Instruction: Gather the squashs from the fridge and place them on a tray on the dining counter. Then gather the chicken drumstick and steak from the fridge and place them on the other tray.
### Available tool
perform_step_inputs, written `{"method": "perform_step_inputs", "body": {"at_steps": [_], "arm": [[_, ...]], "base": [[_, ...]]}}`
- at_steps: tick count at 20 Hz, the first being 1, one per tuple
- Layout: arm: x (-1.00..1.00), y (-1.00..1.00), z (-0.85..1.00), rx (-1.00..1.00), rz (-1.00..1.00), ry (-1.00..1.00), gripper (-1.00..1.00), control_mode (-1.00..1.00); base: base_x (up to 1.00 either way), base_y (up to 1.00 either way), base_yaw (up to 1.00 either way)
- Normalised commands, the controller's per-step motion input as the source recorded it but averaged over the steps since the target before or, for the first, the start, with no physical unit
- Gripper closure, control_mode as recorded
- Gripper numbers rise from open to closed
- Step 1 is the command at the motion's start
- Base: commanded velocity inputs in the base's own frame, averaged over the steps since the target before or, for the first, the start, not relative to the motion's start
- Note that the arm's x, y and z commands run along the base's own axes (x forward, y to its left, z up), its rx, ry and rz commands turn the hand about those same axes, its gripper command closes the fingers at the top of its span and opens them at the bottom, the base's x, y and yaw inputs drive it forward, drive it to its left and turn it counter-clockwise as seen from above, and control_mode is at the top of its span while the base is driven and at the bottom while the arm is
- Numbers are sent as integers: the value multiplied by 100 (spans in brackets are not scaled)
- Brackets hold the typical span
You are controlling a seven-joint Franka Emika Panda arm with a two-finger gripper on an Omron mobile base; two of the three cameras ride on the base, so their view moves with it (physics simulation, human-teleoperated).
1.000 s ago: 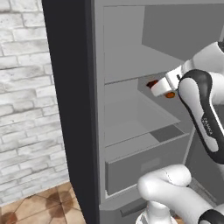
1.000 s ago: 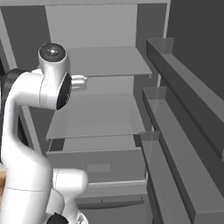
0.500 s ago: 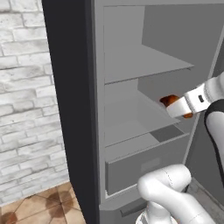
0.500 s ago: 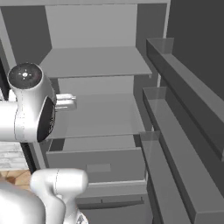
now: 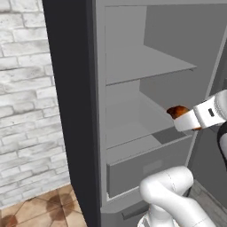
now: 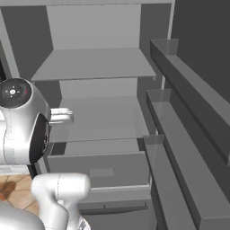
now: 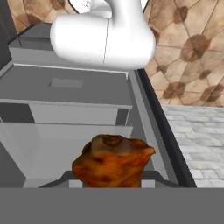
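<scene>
Moved since a second ago: my hand, then deep by the middle shelf, has drawn back out toward the front edge of the fridge [image 5: 75,111], carrying the meat with it.

Item, held: one chicken drumstick [image 7: 112,161], orange-brown and mottled, thick end toward the hand camera. My gripper [image 5: 179,116] is clamped on it; the fingers themselves show on either side of the meat, and I judge the hold from the piece riding at the tip of my wrist in the left base view, clear of the shelf beneath.

Item, fridge interior: upper shelf [image 6: 94,63] bare, middle shelf [image 6: 101,119] bare, drawer [image 6: 101,168] below closed. No squash on what shows of them (I take the squash stage as done, though no tray or dining counter is in sight to confirm it). No steak visible here either; whether it is already delivered or tucked out of sight I cannot tell.

Outstanding: carry the drumstick to the other tray; account for the steak.
</scene>
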Motion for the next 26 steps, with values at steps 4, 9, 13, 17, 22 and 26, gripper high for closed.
{"method": "perform_step_inputs", "body": {"at_steps": [4, 9, 13, 17, 22, 26], "arm": [[0, 17, -12, -2, 0, 0, 100, -100], [0, 25, -7, -2, 2, 0, 100, 100], [0, 0, 0, 0, 0, 0, 100, 100], [0, 0, 0, 0, 0, 0, 100, 100], [0, 0, 0, 0, 0, 0, 100, 100], [0, 0, 0, 0, 0, 0, 100, 100]], "base": [[0, 0, 0], [-4, 51, 4], [-52, 50, 2], [-89, 10, 0], [-100, -2, 0], [-100, 0, 0]]}}
